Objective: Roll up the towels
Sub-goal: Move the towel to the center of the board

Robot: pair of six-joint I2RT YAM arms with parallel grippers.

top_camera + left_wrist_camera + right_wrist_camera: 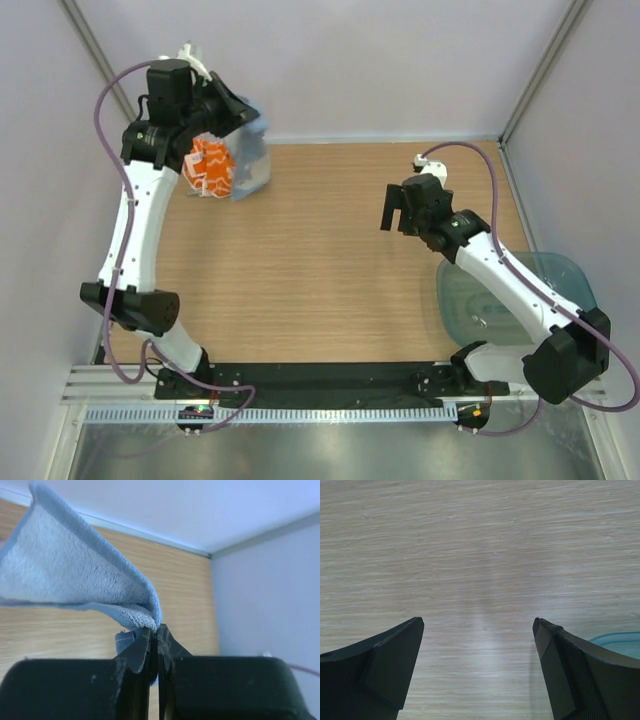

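The left gripper is closed, its jaws pinching one edge of the grey-blue towel at the far left corner of the table. In the left wrist view the cloth rises from the pinch point and folds over itself, plush face inward. In the top view the grey-blue towel hangs from the gripper, directly right of the orange-patterned towel, which lies bunched on the tabletop near the far edge. The two cloths appear to touch, though the left arm covers part of the contact zone and this cannot be confirmed. The right gripper is spread wide with only bare wood between its fingers, right of table centre and well apart from both towels. The teal tray sits at the near right, partly beneath the right arm; its rim shows at the right edge of the right wrist view.
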